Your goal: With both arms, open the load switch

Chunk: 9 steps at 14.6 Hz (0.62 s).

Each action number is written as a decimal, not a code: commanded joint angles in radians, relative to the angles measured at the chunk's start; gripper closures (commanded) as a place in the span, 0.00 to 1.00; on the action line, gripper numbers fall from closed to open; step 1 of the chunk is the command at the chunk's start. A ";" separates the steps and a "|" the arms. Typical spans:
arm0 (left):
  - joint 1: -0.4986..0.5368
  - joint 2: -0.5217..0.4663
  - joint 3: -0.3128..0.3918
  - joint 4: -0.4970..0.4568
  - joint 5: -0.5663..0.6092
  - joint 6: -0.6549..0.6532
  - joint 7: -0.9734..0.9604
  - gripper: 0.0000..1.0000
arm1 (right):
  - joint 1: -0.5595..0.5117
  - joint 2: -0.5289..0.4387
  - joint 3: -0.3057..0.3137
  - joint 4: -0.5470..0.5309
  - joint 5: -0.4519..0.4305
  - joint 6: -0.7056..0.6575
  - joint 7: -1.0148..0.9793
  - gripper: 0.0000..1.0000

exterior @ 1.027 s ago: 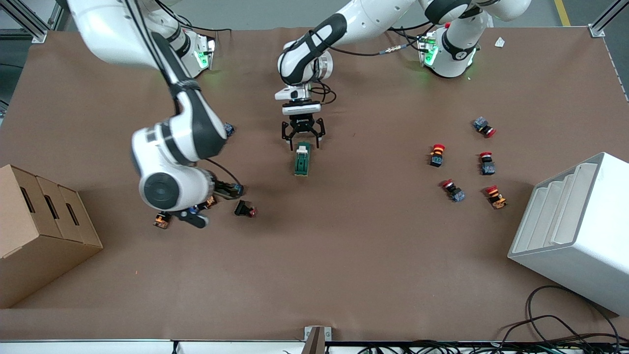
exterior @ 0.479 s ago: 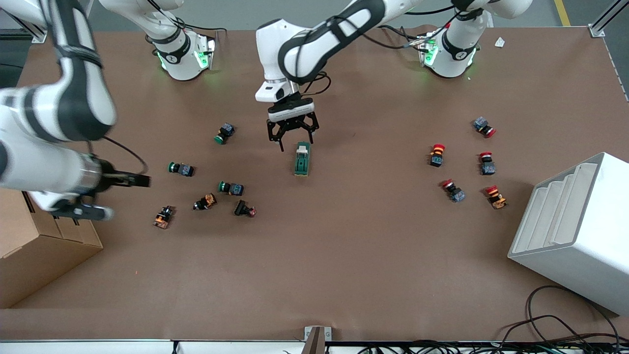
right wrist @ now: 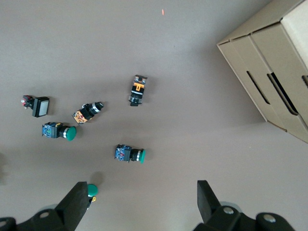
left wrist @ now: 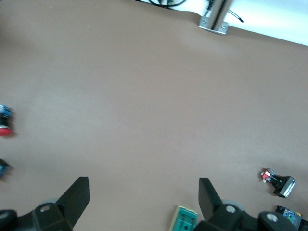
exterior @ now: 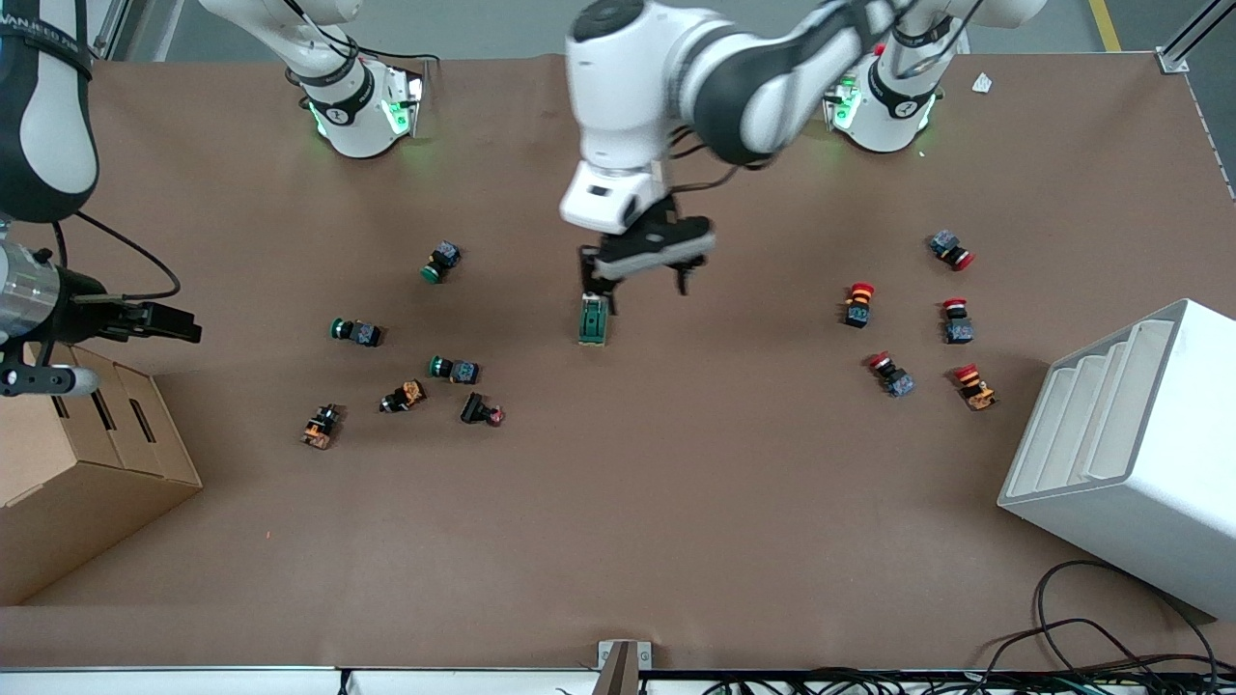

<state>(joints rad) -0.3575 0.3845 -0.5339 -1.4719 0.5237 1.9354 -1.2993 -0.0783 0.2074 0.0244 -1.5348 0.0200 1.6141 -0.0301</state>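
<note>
The load switch [exterior: 593,322] is a dark green block lying on the brown table near its middle. My left gripper [exterior: 635,281] hangs open over the switch's end that is farther from the front camera, shifted toward the left arm's end of the table. In the left wrist view the load switch [left wrist: 185,221] shows close to one finger of the left gripper [left wrist: 144,182], untouched. My right gripper [exterior: 180,327] is open and empty, up over the table's edge by the cardboard box. The right gripper [right wrist: 142,185] looks down on several push buttons.
Green push buttons [exterior: 441,261] [exterior: 355,331] [exterior: 454,369] and orange and black ones [exterior: 403,396] lie toward the right arm's end. Red push buttons [exterior: 857,302] [exterior: 956,320] lie toward the left arm's end. A cardboard box [exterior: 87,454] and a white bin [exterior: 1130,454] stand at the ends.
The right arm swung away from the cluster of buttons to the box end of the table. The left gripper turned and shifted toward the left arm's end; the switch stayed put.
</note>
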 commanded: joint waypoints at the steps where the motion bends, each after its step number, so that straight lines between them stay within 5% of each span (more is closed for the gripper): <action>1: 0.147 -0.111 -0.011 -0.022 -0.141 -0.067 0.177 0.00 | -0.006 -0.008 0.019 0.044 -0.017 -0.017 -0.014 0.00; 9: 0.474 -0.285 0.008 -0.025 -0.398 -0.234 0.780 0.00 | 0.023 -0.002 0.020 0.140 -0.022 -0.085 -0.011 0.00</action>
<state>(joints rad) 0.0872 0.1638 -0.5323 -1.4697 0.1890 1.7356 -0.6164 -0.0530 0.2072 0.0433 -1.4070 0.0188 1.5398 -0.0331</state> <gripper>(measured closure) 0.000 0.000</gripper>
